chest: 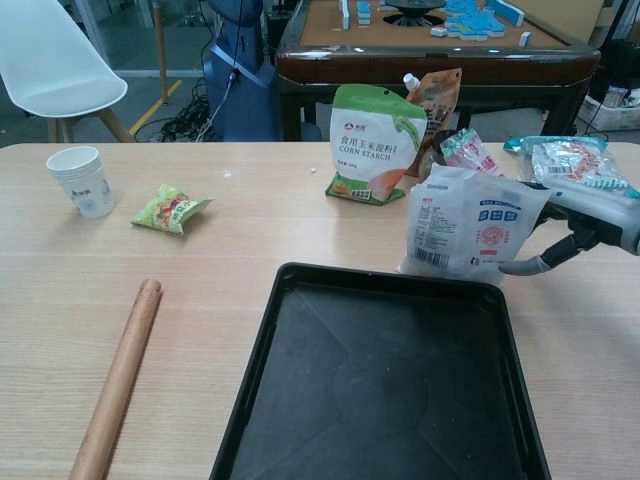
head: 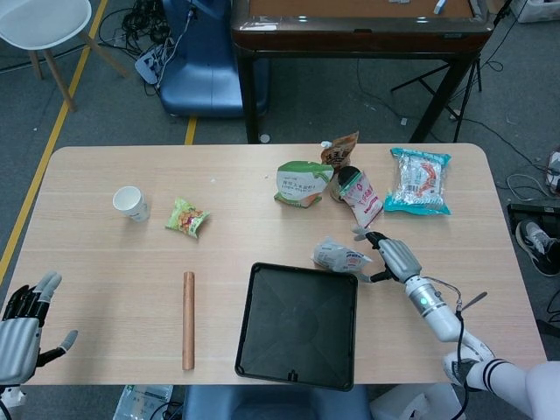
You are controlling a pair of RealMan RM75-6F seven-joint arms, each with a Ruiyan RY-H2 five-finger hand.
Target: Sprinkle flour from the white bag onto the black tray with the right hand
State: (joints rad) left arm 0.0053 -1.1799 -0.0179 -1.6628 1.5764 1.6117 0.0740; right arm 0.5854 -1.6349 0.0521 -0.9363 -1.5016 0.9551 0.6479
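The white flour bag [head: 339, 256] [chest: 468, 225] stands upright on the table just behind the far right corner of the black tray [head: 297, 324] [chest: 380, 390], whose inside is bare. My right hand [head: 395, 256] [chest: 580, 225] is at the bag's right edge, its fingers spread. One finger reaches toward the bag's top corner and the thumb curls in low at its bottom right. The hand does not grip the bag. My left hand [head: 22, 328] hovers at the table's front left corner, holding nothing, its fingers apart.
Behind the flour bag are a corn starch pouch [head: 302, 184] [chest: 375, 145], an orange pouch [chest: 435, 95] and a blue-edged packet [head: 420, 181] [chest: 575, 160]. A rolling pin [head: 188, 319] [chest: 115, 385] lies left of the tray. A paper cup [head: 131, 203] and a green snack pack [head: 187, 217] sit far left.
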